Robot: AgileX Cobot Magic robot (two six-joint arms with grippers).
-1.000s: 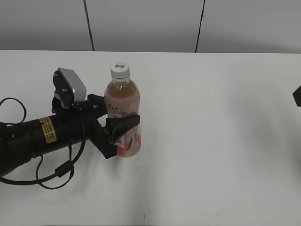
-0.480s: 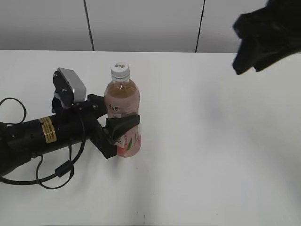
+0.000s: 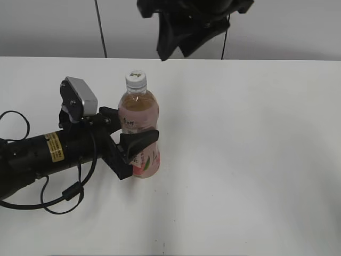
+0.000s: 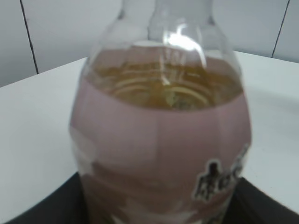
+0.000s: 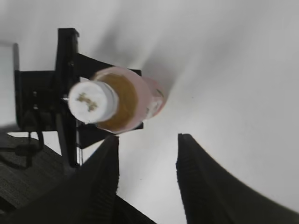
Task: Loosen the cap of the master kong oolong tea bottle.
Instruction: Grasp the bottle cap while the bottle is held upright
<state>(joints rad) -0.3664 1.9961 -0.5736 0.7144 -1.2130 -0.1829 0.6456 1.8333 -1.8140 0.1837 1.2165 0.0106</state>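
Observation:
The master kong oolong tea bottle [image 3: 139, 128] stands upright on the white table, pinkish tea inside, with the white cap [image 3: 136, 80] on its neck. My left gripper [image 3: 130, 146] is shut on the bottle's labelled body; the left wrist view shows the bottle [image 4: 163, 135] filling the frame. My right gripper [image 3: 176, 45] hangs high at the top of the exterior view, above and to the right of the cap, open and empty. The right wrist view looks down on the cap [image 5: 91, 101] and bottle [image 5: 133, 100], with the open fingers [image 5: 147, 140] beside it.
The white table [image 3: 245, 160] stretches to the right of the bottle. A grey wall with dark seams stands behind. A black cable [image 3: 58, 200] loops by the left arm.
The right arm has swung in from the far right to above and just right of the bottle. The left gripper and bottle have not moved.

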